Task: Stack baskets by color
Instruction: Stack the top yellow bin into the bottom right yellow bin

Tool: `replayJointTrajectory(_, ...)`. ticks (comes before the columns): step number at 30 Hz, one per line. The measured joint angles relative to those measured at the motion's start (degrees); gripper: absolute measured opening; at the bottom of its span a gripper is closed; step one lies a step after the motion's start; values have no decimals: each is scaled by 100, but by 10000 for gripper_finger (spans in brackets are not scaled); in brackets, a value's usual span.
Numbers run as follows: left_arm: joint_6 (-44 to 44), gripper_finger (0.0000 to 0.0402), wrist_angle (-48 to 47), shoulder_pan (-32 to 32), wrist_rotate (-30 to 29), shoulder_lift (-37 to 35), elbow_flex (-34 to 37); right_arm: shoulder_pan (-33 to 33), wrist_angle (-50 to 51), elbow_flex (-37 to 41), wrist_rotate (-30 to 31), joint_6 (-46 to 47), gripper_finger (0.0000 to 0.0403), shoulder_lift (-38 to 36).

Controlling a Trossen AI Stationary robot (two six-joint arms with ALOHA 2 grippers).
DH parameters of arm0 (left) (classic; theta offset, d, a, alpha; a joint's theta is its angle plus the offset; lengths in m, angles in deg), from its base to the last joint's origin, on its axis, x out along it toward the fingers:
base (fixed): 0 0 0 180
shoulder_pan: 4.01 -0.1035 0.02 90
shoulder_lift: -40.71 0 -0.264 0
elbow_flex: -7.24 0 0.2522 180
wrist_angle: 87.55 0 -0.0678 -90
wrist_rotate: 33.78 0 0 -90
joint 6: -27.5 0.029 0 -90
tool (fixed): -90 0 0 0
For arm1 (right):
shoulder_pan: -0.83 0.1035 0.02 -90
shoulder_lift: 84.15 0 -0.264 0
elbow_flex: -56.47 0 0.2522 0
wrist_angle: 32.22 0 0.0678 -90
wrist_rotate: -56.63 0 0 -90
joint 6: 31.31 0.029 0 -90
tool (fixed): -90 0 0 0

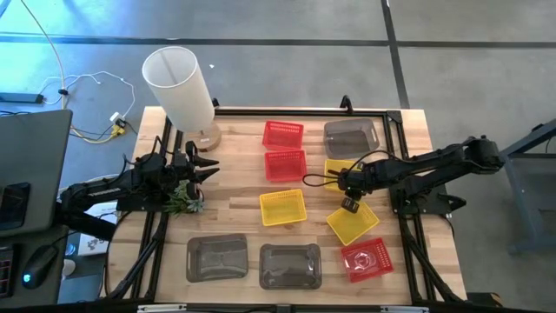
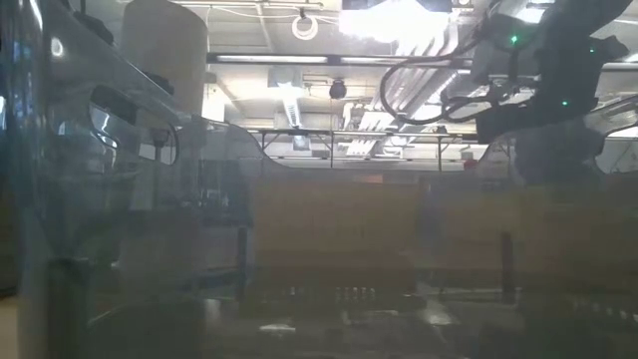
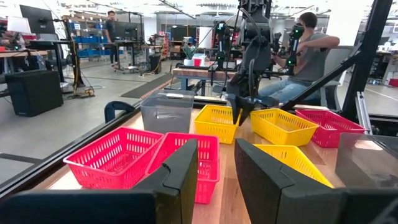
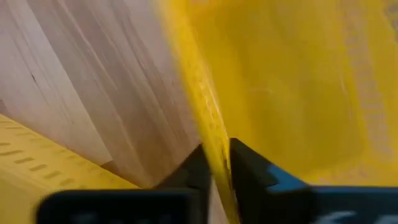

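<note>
The right gripper [image 1: 350, 205] was closed on the rim of a yellow basket [image 1: 353, 223] lying right of centre on the table [image 1: 234, 213]; in the right wrist view the fingers [image 4: 198, 167] pinched the thin yellow wall from both sides. The basket appeared light and thin-walled, likely to flex, so a grip on the upper rim at mid-side seemed the soundest hold. Another yellow basket [image 1: 283, 208] sat at the centre, and a third was partly hidden under the arm. The left gripper [image 1: 207, 172] waited at the table's left edge, fingers [image 3: 177, 177] parted and empty.
</note>
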Motion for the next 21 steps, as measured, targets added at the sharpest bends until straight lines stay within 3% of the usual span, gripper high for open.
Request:
replayJointTrajectory(2, 2, 94, -1, -1, -1, 0, 0, 0, -15, 0, 68, -21, 8, 0)
replayJointTrajectory(6, 2, 94, 0, 0, 0, -2, 0, -1, -36, 0, 370, -37, 15, 0)
replayJointTrajectory(14, 0, 94, -2, -1, 0, -2, 0, 21, 19, -34, 420, -208, 1, -309)
replayJointTrajectory(21, 2, 94, -2, -1, 0, -2, 0, 328, 559, -685, 611, -494, 0, -523)
